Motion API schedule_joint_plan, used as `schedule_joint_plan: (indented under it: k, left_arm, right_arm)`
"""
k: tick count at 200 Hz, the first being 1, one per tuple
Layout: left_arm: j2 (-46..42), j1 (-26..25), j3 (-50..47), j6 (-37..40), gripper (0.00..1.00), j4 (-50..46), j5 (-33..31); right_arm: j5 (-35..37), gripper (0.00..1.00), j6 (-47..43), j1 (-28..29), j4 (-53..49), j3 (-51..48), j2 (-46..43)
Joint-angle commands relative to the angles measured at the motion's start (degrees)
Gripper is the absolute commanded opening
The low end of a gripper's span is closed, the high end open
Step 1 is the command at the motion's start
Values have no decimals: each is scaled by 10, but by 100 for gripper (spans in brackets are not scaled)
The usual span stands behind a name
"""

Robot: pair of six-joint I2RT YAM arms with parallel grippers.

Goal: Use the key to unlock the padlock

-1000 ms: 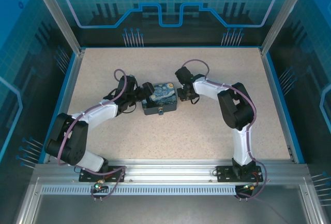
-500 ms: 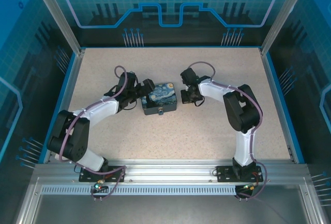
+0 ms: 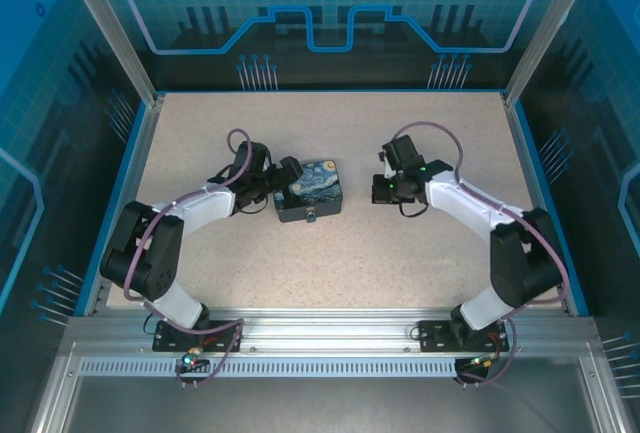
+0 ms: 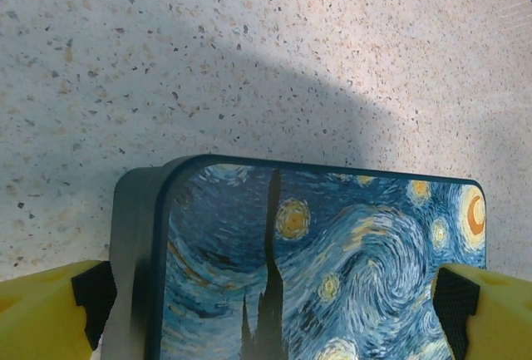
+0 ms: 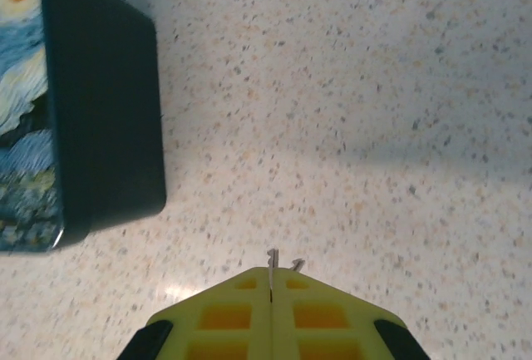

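yellow right tool point(image 5: 272, 277) clenched on the key point(image 5: 272, 258), left tool point(image 4: 274, 293) spread wide astride the starry box point(image 4: 357, 227)

Box point(image 3: 310, 191) mid-table point(image 3: 400, 273). Padlock point(image 3: 312, 217) on box's near side. Left gripper point(image 3: 284, 180) at box's left end, straddling it. Right gripper point(image 3: 385, 189) right of box, well apart; key point(image 5: 272, 259) at its tip.

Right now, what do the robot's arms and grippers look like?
The left arm and right arm have white links, bulky black joints and thin purple cables looping alongside. The left gripper and right gripper have yellow plastic fingers with black pads; the right's show square recesses.
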Motion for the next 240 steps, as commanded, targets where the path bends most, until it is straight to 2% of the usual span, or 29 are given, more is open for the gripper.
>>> schedule_joint_plan:
  k: [1,74,103,140,167,205,212,222,240]
  left_arm:
    - [15,-9,11,-9,99,22,18]
    - [67,-74,49,-38,99,51,19]
    - [84,-96,56,-60,99,71,27]
    - [68,-94,66,-47,99,25,2]
    - [41,-76,62,-30,99,-25,-23]
    - [-13,-55,32,-33,99,-62,-36]
    - [-23,-55,26,-34,99,-68,-37]
    - [-37,-55,14,-40,99,-69,-34]
    - [-64,-55,-14,-59,99,-59,-27]
  right_arm:
    - [-60,0,29,-22,20,-46,-45]
    - [-190,0,37,-82,53,-159,-178]
    - [-209,0,36,-94,52,-172,-198]
    - [-209,0,29,-93,32,-181,-202]
    - [-203,0,35,-65,35,-199,-192]
    - [-135,0,46,19,39,-209,-160]
    - [-127,7,46,31,43,-209,-147]
    - [-116,28,45,45,45,-207,-131]
    - [-101,48,43,60,45,-199,-117]
